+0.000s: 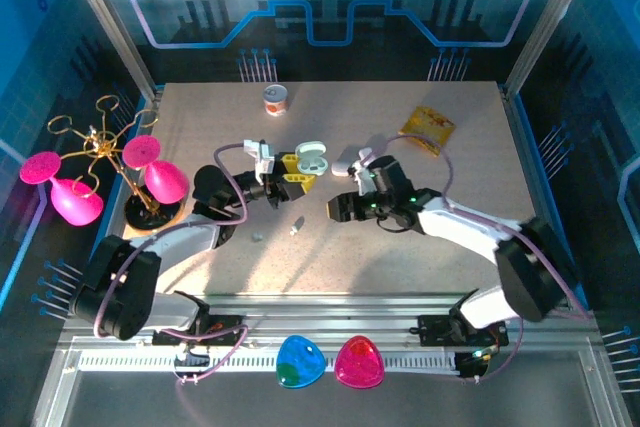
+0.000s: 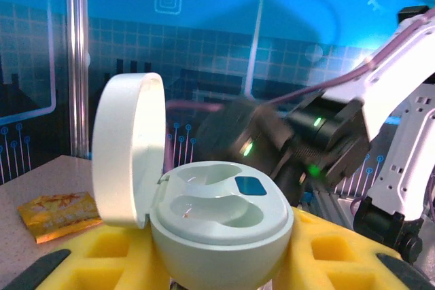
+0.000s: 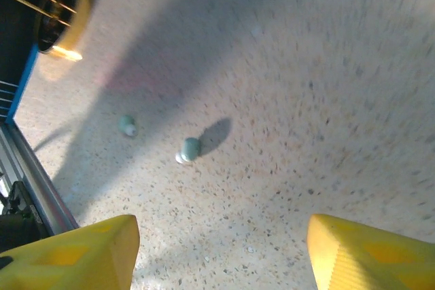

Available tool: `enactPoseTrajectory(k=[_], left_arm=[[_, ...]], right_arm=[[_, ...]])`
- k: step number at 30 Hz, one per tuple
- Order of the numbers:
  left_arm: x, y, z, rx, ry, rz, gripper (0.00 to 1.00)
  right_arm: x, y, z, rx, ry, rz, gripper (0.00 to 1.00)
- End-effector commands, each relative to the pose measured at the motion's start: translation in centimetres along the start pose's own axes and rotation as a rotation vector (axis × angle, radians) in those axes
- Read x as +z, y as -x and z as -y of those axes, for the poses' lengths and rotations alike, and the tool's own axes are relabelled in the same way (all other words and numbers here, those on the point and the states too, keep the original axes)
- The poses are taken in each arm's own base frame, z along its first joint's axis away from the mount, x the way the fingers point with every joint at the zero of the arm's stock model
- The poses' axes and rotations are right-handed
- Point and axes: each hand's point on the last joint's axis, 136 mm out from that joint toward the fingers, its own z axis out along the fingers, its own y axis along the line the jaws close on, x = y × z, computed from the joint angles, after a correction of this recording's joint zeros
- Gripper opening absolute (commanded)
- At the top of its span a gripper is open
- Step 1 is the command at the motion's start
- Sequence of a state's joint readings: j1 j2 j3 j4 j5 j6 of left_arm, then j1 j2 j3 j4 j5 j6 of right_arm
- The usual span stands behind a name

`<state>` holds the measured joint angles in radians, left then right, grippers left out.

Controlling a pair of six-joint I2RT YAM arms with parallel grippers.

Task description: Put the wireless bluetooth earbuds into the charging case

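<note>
- White earbuds (image 3: 189, 149) are tiny and smooth. The right claw (image 3: 221, 229) could nudge one as it closes, and it would roll away.
- Right claw is open, with nothing between its yellow fingers. One earbud lies on the counter (image 3: 326, 86) just ahead of it, nearer to one finger than the other. If the claw comes down off to the side, I think it may miss the earbud or flick it.
- The other earbud (image 3: 127, 125) lies a bit farther out on that same side. A bump could send it toward the metal rail (image 3: 34, 174).
- Left claw (image 2: 221, 263) is gripping the charging case (image 2: 217, 222) right between its pads, with the lid up. Both little holes look empty.
- The right arm is very near the front of the left claw. A knock could make the case slip.
- An earbud put in crooked would stick up, and then the lid could not shut.
- Count: two earbuds, one open case with two holes, two claws.
</note>
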<state>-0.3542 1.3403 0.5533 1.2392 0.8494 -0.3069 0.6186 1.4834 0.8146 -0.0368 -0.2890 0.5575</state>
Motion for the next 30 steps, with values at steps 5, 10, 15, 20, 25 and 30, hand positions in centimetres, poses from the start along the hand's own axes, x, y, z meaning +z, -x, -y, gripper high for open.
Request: enactPoseTrajectory(k=[5, 10, 15, 20, 25, 30], left_arm=[[-0.6, 1.5, 0.8, 0.078, 0.010, 0.026, 0.31], [-0.7, 1.8, 1.2, 0.089, 0.007, 0.027, 0.31], [-0.8, 1.6, 1.1, 0.096, 0.011, 0.019, 0.31], [-0.8, 1.4, 1.2, 0.095, 0.011, 0.016, 0.31], [-0.9, 1.4, 1.2, 0.098, 0.015, 0.011, 0.31], [-0.9, 1.4, 1.2, 0.104, 0.021, 0.009, 0.31]], right_arm=[[6.5, 0.2, -3.2, 0.170, 0.070, -0.081, 0.56], [9.7, -0.6, -3.8, 0.217, 0.097, -0.130, 0.48], [11.5, -1.0, -3.9, 0.211, 0.078, -0.169, 0.42], [12.7, -1.4, -3.9, 0.201, 0.067, -0.204, 0.39], [13.5, -1.9, -4.2, 0.191, 0.063, -0.229, 0.38], [13.8, -2.6, -4.6, 0.179, 0.064, -0.252, 0.37]])
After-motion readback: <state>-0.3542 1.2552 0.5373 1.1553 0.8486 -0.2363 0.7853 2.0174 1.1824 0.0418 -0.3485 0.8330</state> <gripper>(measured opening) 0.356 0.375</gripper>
